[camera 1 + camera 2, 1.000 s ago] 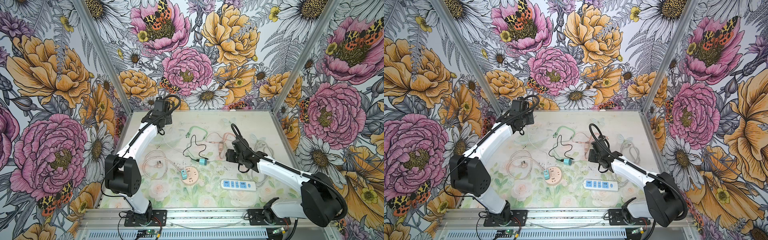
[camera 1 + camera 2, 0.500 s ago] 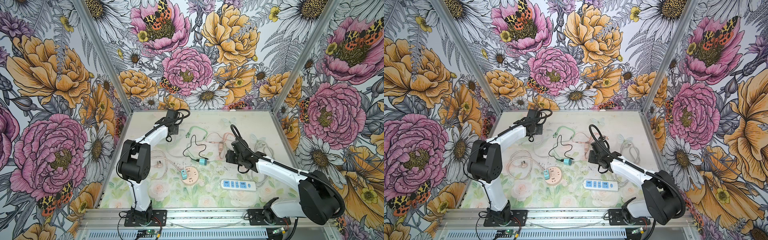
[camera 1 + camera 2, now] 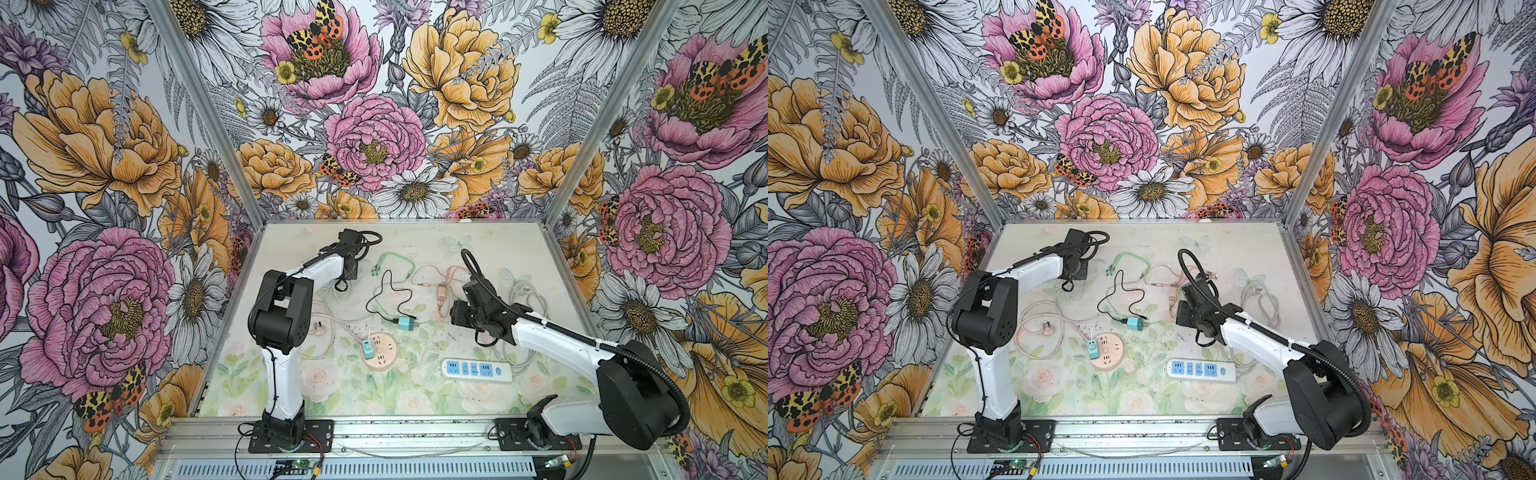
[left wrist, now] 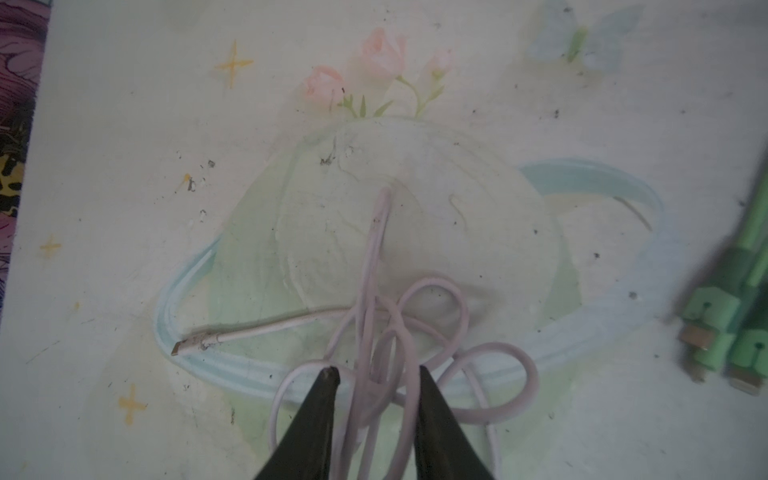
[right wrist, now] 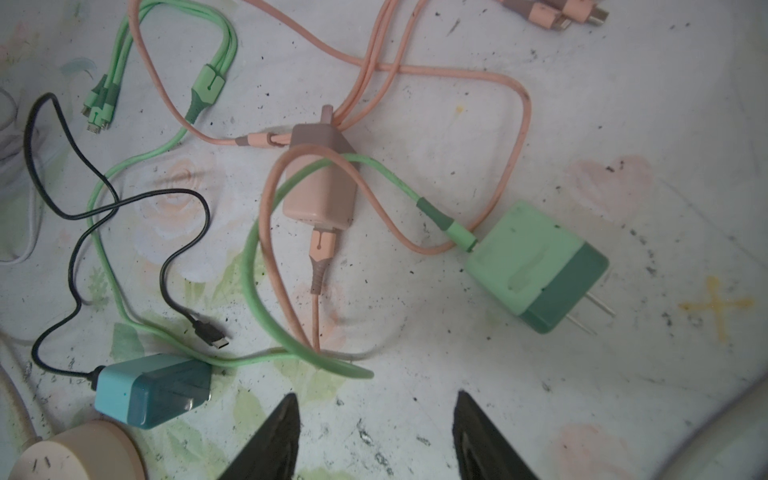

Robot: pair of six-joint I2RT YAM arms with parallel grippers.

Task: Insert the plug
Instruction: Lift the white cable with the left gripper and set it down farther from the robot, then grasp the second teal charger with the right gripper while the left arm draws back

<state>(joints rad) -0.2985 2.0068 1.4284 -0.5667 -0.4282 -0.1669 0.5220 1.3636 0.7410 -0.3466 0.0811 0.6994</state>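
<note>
Plug (image 5: 536, 266) — green, prongs bared — lies just ahead of released right end effector (image 5: 376, 395).

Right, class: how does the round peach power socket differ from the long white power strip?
The round peach socket is a disc; the long white strip is a bar. The peach socket carries a teal adapter; the white strip's blue outlets are empty. Both lie flat on the table.

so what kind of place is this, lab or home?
Probably a robot data-collection cell, not a home: two arms bolted to an aluminium rail, flower-print walls boxing in three sides, and a table scattered with chargers, cables and power strips.
</note>
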